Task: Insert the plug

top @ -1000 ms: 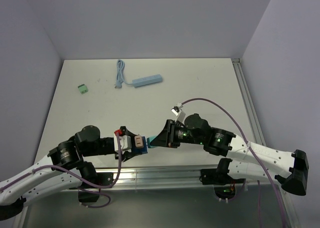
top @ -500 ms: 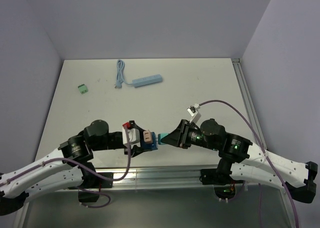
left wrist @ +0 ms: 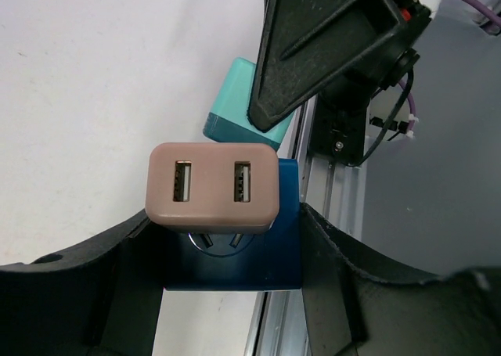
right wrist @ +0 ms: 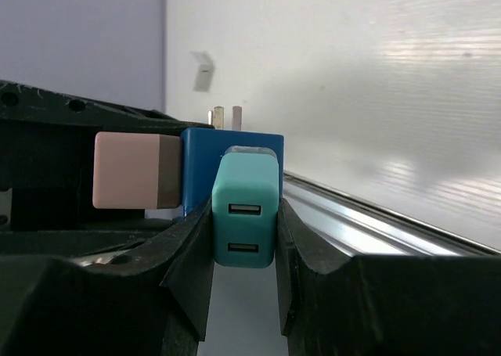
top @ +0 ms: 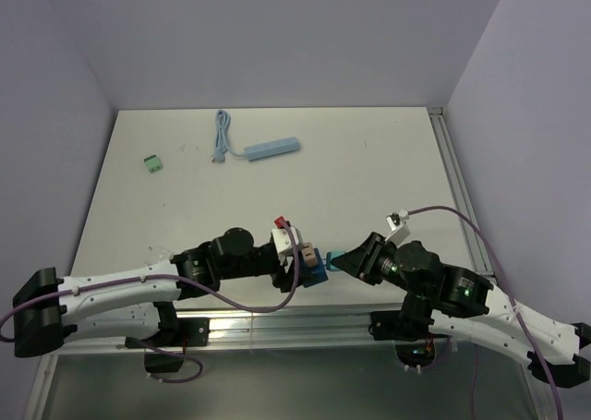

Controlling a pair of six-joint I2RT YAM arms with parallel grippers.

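— Quick count, what's out there?

— Two USB chargers, one blue adapter block (left wrist: 266, 258), one green connector (top: 153, 163), one pale-blue bar (top: 273, 149) with one cord (top: 221, 136). Two arms.

— Chargers?

— Pink charger (left wrist: 213, 185) and teal charger (right wrist: 244, 207). Both are smooth plastic boxes with rounded corners and two USB ports each. The block is a glossy, square-edged slab, and two metal prongs (right wrist: 224, 116) stick out of its far side in the right wrist view.

— Grippers?

— The left gripper (left wrist: 231, 274) is clamped on the blue adapter block, black fingers on both its sides. The pink charger sits on the block's face. The right gripper (right wrist: 244, 235) is clamped on the teal charger, fingers tight on its two long sides.

— Where's the teal one?

— Held just off the blue adapter block, next to the pink one. Close, but not fully seated. All of that is at the tabletop's (top: 369, 162) near edge, a little right of middle.

— Room to move?

— Tight toward the near side, with the metal rail (top: 277, 317) just beside the grippers. The green connector is near the left edge and the bar near the far edge, both well apart from the grippers. The tabletop is matte white.
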